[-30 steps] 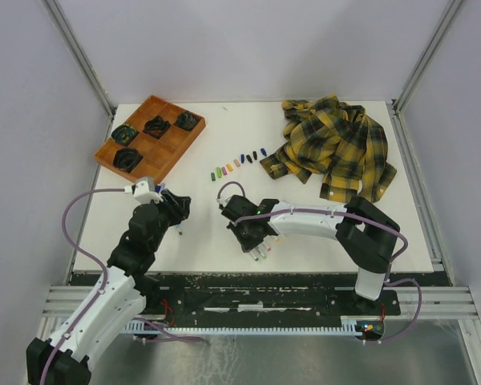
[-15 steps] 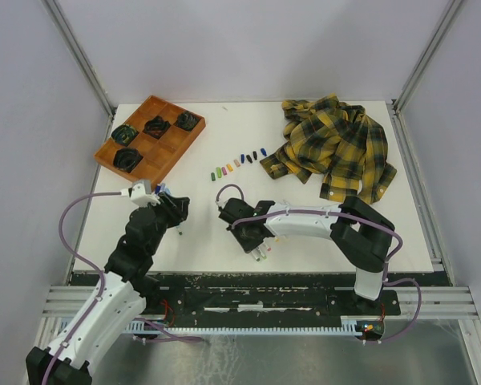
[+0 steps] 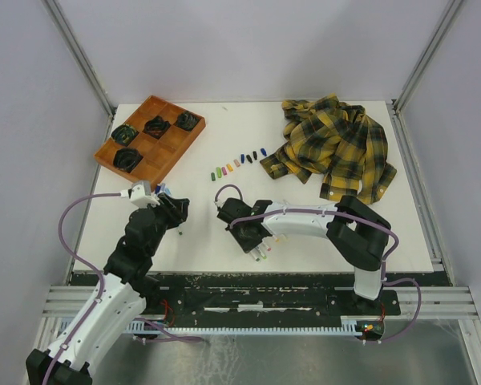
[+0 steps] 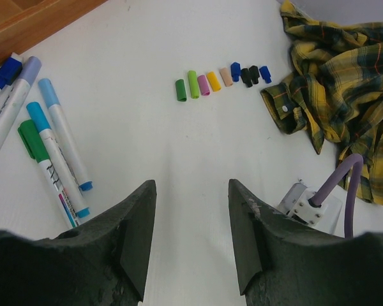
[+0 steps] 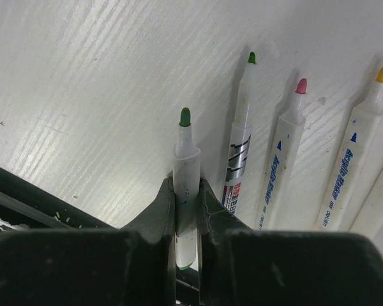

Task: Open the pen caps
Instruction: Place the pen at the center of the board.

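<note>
The pen caps (image 3: 236, 162) lie in a short coloured row mid-table, also in the left wrist view (image 4: 210, 81). My right gripper (image 3: 247, 233) is low over the table, its jaws (image 5: 186, 185) pressed on the white barrel of an uncapped green-tipped marker (image 5: 186, 159). Beside it lie more uncapped markers, among them green (image 5: 241, 146), pink (image 5: 284, 159) and yellow (image 5: 354, 159). My left gripper (image 3: 175, 210) hangs open above bare table (image 4: 191, 191), nothing between its fingers. Several capped blue and green markers (image 4: 51, 146) lie to its left.
An orange wooden tray (image 3: 155, 99) holding dark bundles sits at the back left. A yellow plaid shirt (image 3: 337, 148) is crumpled at the back right and reaches near the cap row (image 4: 345, 76). A purple cable (image 4: 341, 182) rises from the right arm.
My right gripper has stayed in place with the green-tipped marker between its jaws. The left arm has barely shifted.
</note>
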Robot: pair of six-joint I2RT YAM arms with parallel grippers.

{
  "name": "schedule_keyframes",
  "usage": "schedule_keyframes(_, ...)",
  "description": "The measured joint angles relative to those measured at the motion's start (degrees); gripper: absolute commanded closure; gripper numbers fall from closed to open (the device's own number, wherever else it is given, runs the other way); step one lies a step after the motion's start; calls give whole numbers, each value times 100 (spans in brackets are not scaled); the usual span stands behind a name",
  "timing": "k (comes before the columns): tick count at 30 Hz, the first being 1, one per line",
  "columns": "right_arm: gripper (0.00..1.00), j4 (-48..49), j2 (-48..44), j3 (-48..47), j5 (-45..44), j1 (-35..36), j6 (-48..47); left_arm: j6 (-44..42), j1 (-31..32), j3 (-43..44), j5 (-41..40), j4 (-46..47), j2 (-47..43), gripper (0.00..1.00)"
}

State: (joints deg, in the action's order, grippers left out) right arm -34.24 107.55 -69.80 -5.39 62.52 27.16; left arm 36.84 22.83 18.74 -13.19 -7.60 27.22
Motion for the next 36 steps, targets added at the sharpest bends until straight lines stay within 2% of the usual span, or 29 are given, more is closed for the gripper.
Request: schedule_keyframes(36,68,-79,85,-125,111,4,-44,4,0,0,31,-133,-260,44)
